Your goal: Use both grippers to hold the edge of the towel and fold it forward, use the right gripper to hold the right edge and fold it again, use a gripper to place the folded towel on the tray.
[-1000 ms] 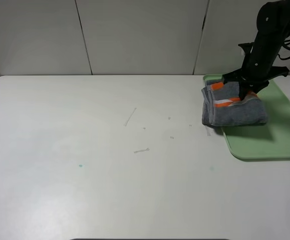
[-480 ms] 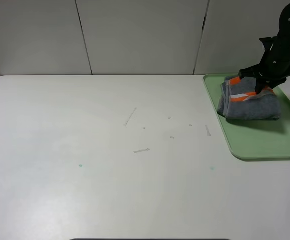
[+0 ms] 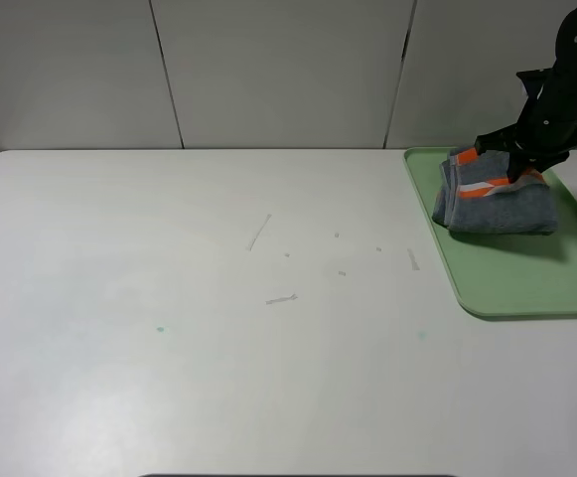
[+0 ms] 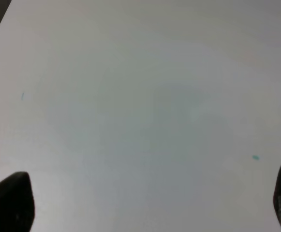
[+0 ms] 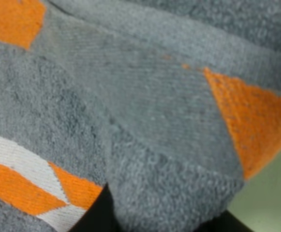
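The folded grey towel [image 3: 497,204] with orange and white stripes lies on the green tray [image 3: 526,288], toward its back left part. My right gripper [image 3: 514,171] is at the towel's back top edge and is shut on a fold of it. In the right wrist view the towel [image 5: 130,111] fills the frame, with a dark fingertip [image 5: 94,217] under it and a bit of the tray [image 5: 271,193] showing. My left gripper [image 4: 145,208] is open and empty over bare table. It is out of the exterior view.
The white table [image 3: 218,328] carries only small scuffs and a green speck [image 3: 160,329]. The tray stands at the table's right edge, near the back wall panels.
My right gripper has carried the towel to the right, from overhanging the tray's left rim to fully on the tray. In the last half second it barely moved.
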`<state>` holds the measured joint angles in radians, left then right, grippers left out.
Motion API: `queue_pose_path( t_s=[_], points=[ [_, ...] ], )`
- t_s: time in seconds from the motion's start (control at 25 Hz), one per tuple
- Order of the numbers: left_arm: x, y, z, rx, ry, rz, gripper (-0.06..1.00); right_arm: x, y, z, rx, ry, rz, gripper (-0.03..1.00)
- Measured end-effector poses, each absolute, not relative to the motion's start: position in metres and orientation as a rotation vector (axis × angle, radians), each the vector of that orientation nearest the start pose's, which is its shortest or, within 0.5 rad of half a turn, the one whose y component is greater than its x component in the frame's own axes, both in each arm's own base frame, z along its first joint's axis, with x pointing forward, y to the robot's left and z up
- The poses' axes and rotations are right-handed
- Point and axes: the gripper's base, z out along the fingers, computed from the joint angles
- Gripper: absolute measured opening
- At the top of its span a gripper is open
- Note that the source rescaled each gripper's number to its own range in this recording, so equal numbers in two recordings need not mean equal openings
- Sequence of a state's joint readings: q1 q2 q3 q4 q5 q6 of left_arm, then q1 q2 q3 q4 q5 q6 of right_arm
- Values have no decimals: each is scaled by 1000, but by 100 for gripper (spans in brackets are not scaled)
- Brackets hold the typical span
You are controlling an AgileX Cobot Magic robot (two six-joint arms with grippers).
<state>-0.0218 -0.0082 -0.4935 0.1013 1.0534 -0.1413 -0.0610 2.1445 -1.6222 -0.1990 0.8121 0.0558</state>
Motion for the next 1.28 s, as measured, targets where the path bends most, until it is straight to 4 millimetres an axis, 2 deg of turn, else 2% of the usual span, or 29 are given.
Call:
queue_pose_path(
  t_s=[0.08, 0.12, 0.16, 0.24, 0.28, 0.36, 0.56, 0.8, 1.08, 1.28],
  points=[
    [-5, 8, 276, -126, 2027, 18, 100, 451, -41, 169, 4, 2804, -235, 25],
    [-5, 8, 276, -126, 2027, 18, 100, 451, -40, 169, 3, 2801, -235, 31],
    [-5, 8, 276, -126, 2027, 18, 100, 451, -41, 169, 2, 2800, -236, 43],
    [-5, 8, 276, -126, 2027, 18, 100, 452, -41, 169, 1, 2793, -237, 76],
    [-5, 8, 276, -126, 2027, 18, 100, 452, -41, 169, 4, 2792, -236, 86],
    [-5, 8, 276, -126, 2027, 18, 100, 452, -41, 169, 22, 2792, -233, 95],
    [-5, 8, 276, -126, 2027, 18, 100, 452, -41, 169, 27, 2789, -232, 100],
    [-5, 8, 276, -126, 2027, 18, 100, 449, -41, 171, 32, 2806, -235, 100],
    [-5, 8, 276, -126, 2027, 18, 100, 435, -35, 204, 51, 2839, -237, 100],
    [-5, 8, 276, -126, 2027, 18, 100, 418, -27, 226, 125, 2909, -131, 100]
  ],
)
